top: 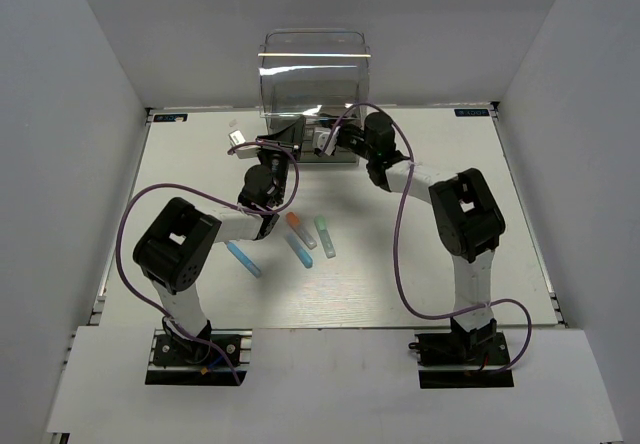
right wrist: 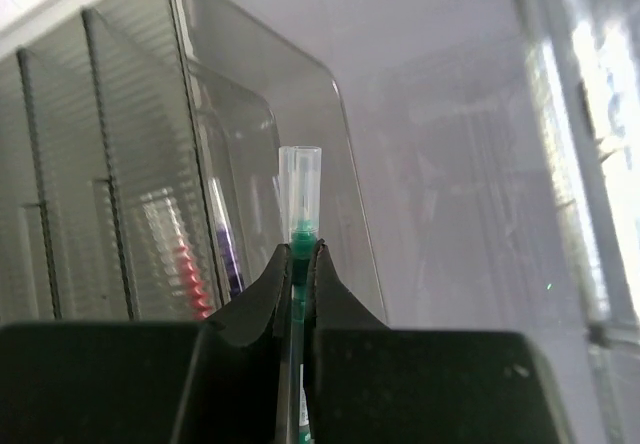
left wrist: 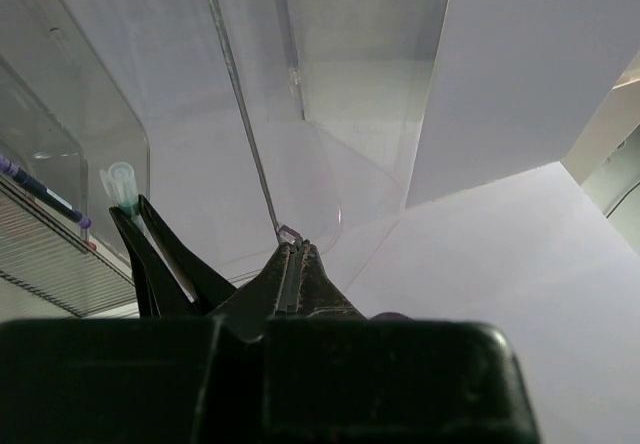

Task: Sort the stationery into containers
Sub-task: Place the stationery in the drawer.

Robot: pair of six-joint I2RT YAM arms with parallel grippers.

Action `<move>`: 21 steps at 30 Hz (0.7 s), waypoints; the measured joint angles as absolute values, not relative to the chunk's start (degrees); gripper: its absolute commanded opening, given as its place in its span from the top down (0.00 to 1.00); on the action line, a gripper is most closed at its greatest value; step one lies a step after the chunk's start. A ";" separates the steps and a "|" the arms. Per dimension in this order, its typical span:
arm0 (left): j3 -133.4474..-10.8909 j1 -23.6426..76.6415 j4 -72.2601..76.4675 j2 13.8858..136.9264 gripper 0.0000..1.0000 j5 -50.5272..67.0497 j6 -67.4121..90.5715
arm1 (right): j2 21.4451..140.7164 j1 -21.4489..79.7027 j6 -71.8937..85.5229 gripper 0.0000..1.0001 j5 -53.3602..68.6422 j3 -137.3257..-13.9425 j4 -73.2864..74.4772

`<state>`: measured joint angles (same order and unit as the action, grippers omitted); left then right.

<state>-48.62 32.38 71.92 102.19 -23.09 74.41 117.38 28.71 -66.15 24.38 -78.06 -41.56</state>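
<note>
The clear plastic cabinet (top: pixel 315 74) stands at the table's back. My right gripper (right wrist: pixel 302 249) is shut on a thin green pen (right wrist: pixel 300 204) with a see-through cap, held just in front of an open drawer (right wrist: pixel 330 124). A purple pen (right wrist: pixel 228 254) and a red pen (right wrist: pixel 195 279) lie inside, behind a ribbed wall. My left gripper (left wrist: pixel 292 247) is shut on that clear drawer's thin edge (left wrist: pixel 240 104). In the left wrist view the green pen (left wrist: pixel 122 186) and the purple pen (left wrist: pixel 40 192) show at the left. Both grippers (top: pixel 292 136) (top: pixel 325 142) are close together high up at the cabinet's front.
On the table between the arms lie an orange marker (top: pixel 298 226), a mint-green marker (top: pixel 325 236) and two light-blue markers (top: pixel 243 259) (top: pixel 300 252). Grey walls close the table in at the left, right and back. Purple cables loop over both arms.
</note>
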 measured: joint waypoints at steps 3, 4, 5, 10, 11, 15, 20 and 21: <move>-48.62 32.38 71.79 102.19 1.00 -23.09 74.41 | 117.93 28.29 -66.17 1.00 23.40 -79.15 -40.10; -48.66 32.38 71.70 102.19 1.00 -23.09 74.41 | 117.93 28.18 -66.17 1.00 23.07 -79.29 -39.38; -48.75 32.38 71.55 102.19 1.00 -23.07 74.41 | 117.95 28.16 -66.11 1.00 22.98 -79.35 -38.92; -48.93 32.38 71.44 102.19 1.00 -22.98 74.41 | 117.95 28.18 -65.25 0.73 22.90 -79.35 -35.38; -48.95 32.38 71.31 102.19 1.00 -22.96 74.41 | 117.93 28.18 -65.14 0.66 22.96 -79.35 -35.16; -49.52 32.38 71.07 102.19 1.00 -22.87 74.54 | 117.14 28.14 -64.73 0.48 23.31 -79.59 -35.38; -50.22 32.38 70.70 102.19 1.00 -22.92 74.50 | 115.92 28.08 -63.07 0.46 24.62 -77.69 -34.46; -50.26 32.36 70.65 102.19 1.00 -22.90 74.48 | 115.66 28.08 -62.78 0.46 24.93 -76.97 -34.28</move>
<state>-50.26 32.36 70.65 102.19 -22.90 74.48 115.66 28.08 -62.78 24.93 -76.97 -34.28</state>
